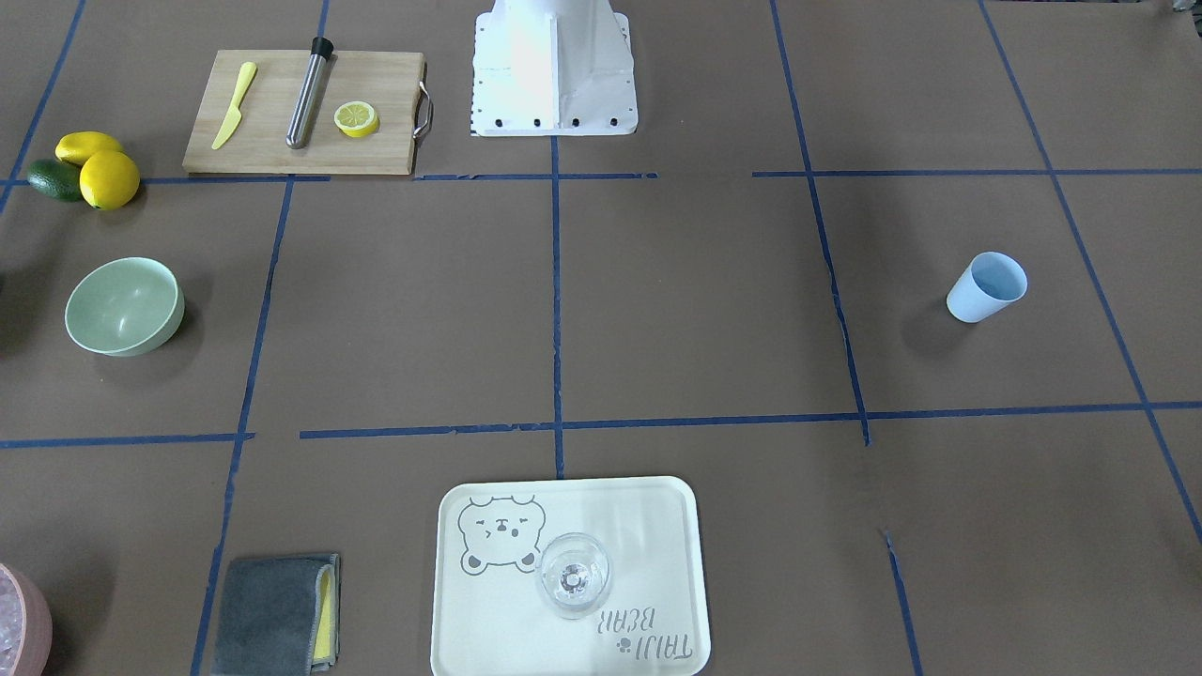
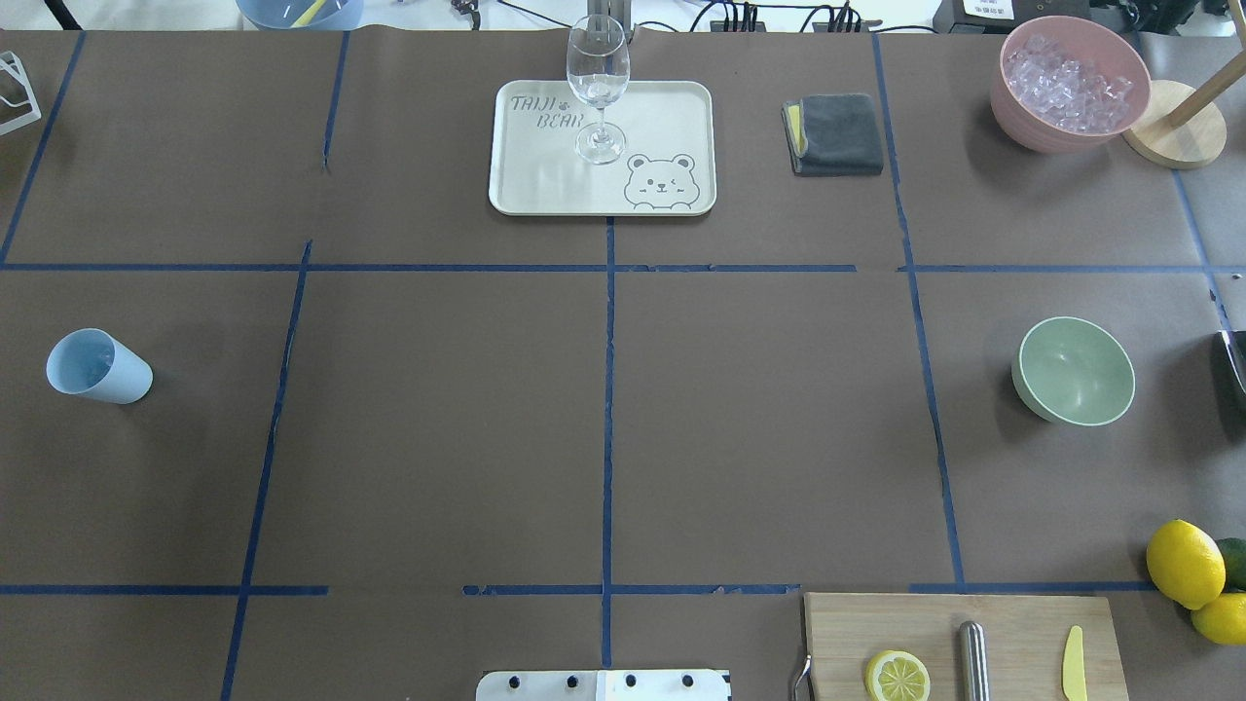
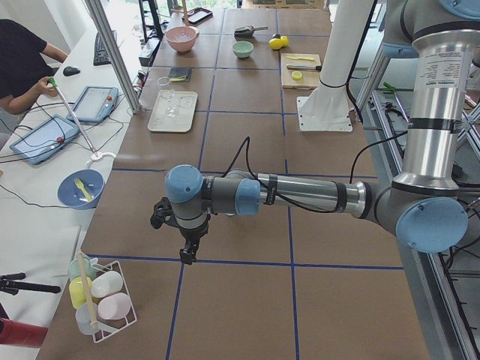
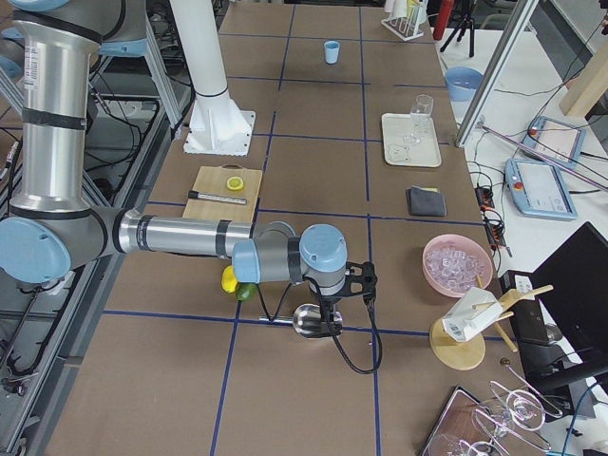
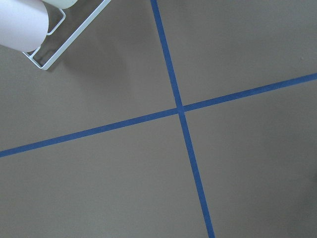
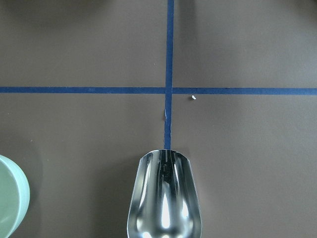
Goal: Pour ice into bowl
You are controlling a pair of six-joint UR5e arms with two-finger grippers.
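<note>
The ice (image 2: 1069, 80) is a heap of clear cubes in a pink bowl (image 2: 1017, 107) at the far right corner. It also shows in the exterior right view (image 4: 457, 263). The sage-green bowl (image 2: 1074, 371) stands empty at mid right, nearer the robot than the pink bowl. My right gripper (image 4: 329, 315) hangs open and empty above an empty metal scoop (image 6: 165, 201) that lies on the table's right side. The green bowl's rim (image 6: 11, 198) shows left of the scoop. My left gripper (image 3: 187, 255) hangs over bare table at the left end. I cannot tell whether it is open or shut.
A light blue cup (image 2: 98, 367) stands at mid left. A cream tray (image 2: 672, 117) with a wine glass (image 2: 597, 88) is far centre, beside a grey cloth (image 2: 837, 134). A cutting board (image 2: 1022, 633) and lemons (image 2: 1186, 563) lie near right. A cup rack (image 3: 101, 296) stands by the left gripper.
</note>
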